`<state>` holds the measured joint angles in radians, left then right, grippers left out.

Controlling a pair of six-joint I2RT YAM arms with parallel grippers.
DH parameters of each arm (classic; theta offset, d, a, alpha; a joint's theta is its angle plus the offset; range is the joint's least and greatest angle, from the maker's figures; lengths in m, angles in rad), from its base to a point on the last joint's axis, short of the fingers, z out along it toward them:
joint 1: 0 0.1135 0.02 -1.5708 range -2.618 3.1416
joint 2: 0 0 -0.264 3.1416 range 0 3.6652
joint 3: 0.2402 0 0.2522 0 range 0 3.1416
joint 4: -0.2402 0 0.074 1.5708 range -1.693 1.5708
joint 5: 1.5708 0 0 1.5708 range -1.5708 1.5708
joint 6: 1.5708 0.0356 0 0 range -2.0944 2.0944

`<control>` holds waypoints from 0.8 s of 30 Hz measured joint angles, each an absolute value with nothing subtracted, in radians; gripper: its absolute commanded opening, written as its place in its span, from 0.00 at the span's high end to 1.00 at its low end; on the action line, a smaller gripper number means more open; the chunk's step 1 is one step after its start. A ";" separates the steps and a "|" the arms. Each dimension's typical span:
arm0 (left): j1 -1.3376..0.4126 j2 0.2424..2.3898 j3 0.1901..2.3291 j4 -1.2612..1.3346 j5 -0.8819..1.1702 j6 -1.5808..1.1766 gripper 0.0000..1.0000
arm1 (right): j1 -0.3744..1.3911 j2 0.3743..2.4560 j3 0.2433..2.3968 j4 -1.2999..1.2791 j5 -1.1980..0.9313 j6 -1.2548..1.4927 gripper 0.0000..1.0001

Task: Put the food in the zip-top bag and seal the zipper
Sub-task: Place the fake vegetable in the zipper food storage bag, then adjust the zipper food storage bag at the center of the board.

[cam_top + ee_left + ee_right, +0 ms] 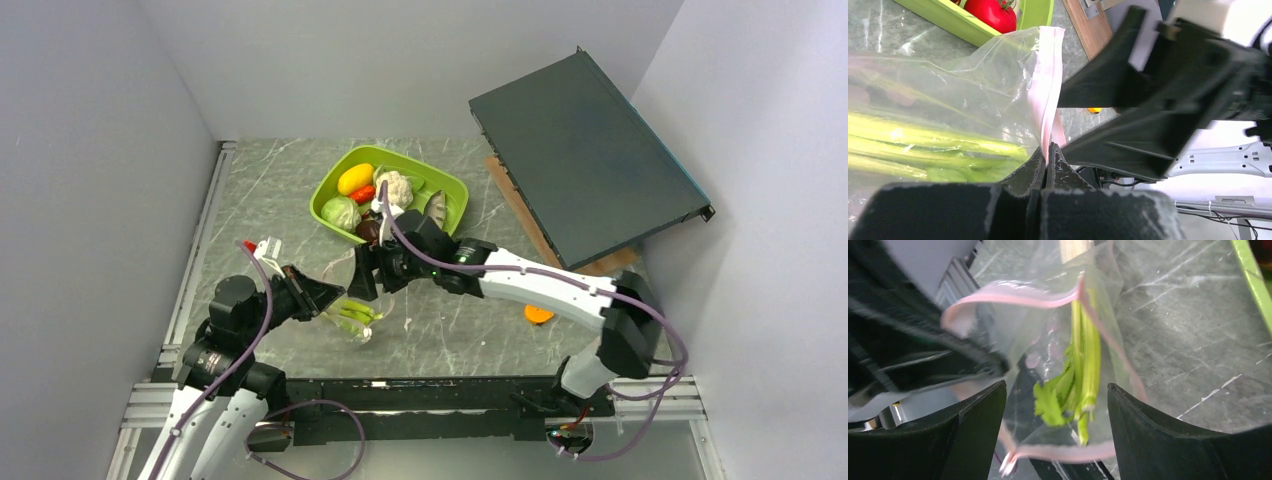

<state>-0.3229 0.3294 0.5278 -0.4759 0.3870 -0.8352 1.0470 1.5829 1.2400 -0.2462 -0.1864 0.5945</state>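
The clear zip-top bag (358, 313) with a pink zipper strip hangs above the table from my left gripper, its mouth held open. A pale green leafy stalk (1082, 375) lies inside it, and also shows in the left wrist view (923, 145). My left gripper (1047, 150) is shut on the bag's pink zipper edge (1048, 90). My right gripper (1055, 432) is open and empty, just above the bag's mouth. The lime-green tray (445, 185) holds the rest of the food: yellow fruit (355, 179), white cauliflower (396, 187), green cabbage (341, 212), a red piece (363, 194) and a dark purple piece (368, 231).
An orange disc (539, 314) lies on the table beside the right arm. A dark flat box (585, 160) leans at the back right over a wooden board (520, 205). Grey walls close in the left, back and right sides.
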 measured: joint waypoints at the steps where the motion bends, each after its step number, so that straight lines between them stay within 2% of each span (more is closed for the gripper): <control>1: -0.323 0.329 0.527 -0.477 0.385 -0.835 1.00 | 1.045 1.555 1.240 -0.258 -0.180 0.588 0.24; 9: -0.322 0.331 0.527 -0.477 0.379 -0.835 1.00 | 1.030 1.396 1.158 -0.276 -0.068 0.596 0.30; 15: -0.322 0.331 0.527 -0.477 0.381 -0.834 1.00 | 1.021 1.425 1.077 -0.266 0.005 0.603 0.44; 19: -0.322 0.331 0.527 -0.480 0.381 -0.833 1.00 | 1.022 1.479 1.055 -0.222 0.021 0.601 0.67; 22: -0.322 0.331 0.528 -0.488 0.380 -0.829 1.00 | 1.026 1.521 1.044 -0.169 -0.003 0.601 0.78; 24: -0.322 0.331 0.528 -0.497 0.380 -0.824 1.00 | 1.031 1.545 1.044 -0.140 -0.014 0.595 0.94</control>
<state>-0.3222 0.3305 0.5278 -0.4973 0.3801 -0.8242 1.0313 1.5452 1.0439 -0.1398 -0.0139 0.5953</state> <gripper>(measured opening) 0.012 0.234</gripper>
